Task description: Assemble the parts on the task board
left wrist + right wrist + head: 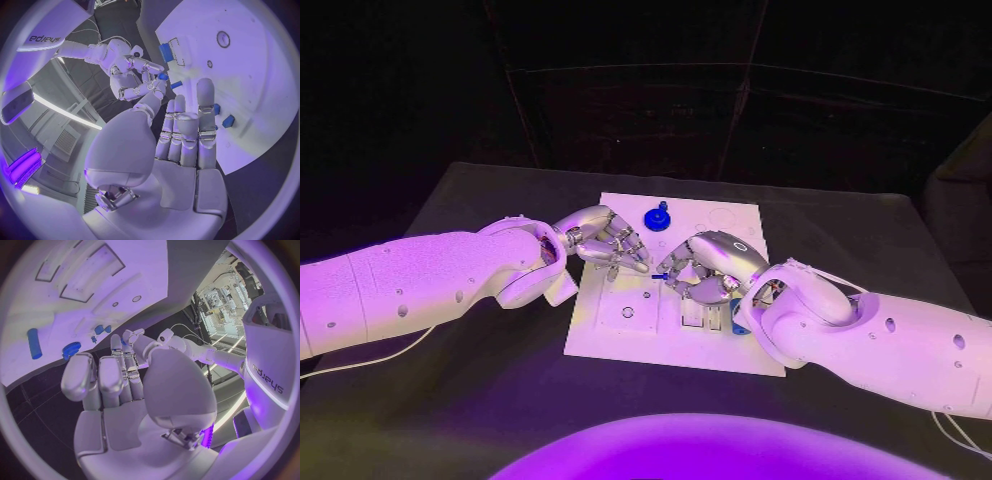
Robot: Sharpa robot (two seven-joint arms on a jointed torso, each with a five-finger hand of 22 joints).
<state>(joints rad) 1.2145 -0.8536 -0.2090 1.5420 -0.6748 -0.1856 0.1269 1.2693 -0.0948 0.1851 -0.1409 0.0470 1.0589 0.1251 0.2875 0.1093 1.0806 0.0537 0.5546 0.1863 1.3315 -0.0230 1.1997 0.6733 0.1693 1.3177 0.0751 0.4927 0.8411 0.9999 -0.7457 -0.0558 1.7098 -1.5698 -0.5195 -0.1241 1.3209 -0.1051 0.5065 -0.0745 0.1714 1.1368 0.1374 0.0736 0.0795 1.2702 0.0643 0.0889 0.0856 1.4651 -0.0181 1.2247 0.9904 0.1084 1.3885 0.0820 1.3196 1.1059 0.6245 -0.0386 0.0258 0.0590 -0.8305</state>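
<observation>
The white task board (629, 330) lies in the middle of the table. My left hand (600, 240) hovers over its far-left part with fingers stretched out and nothing in them (181, 135). From the other side my right hand (708, 265) reaches over the board's middle, fingers curled nearly closed. A small blue part (661, 277) is held above the board between the two hands, in the right hand's fingertips (162, 76). A round blue part (656, 216) stands near the board's far edge. Another blue part (738, 325) peeks out beside my right wrist.
The board has rectangular recesses (90, 280) and small round holes (223, 38). A blue cylinder (34, 342) and more small blue parts (229, 120) lie on it. The black table (488, 400) surrounds the board on all sides.
</observation>
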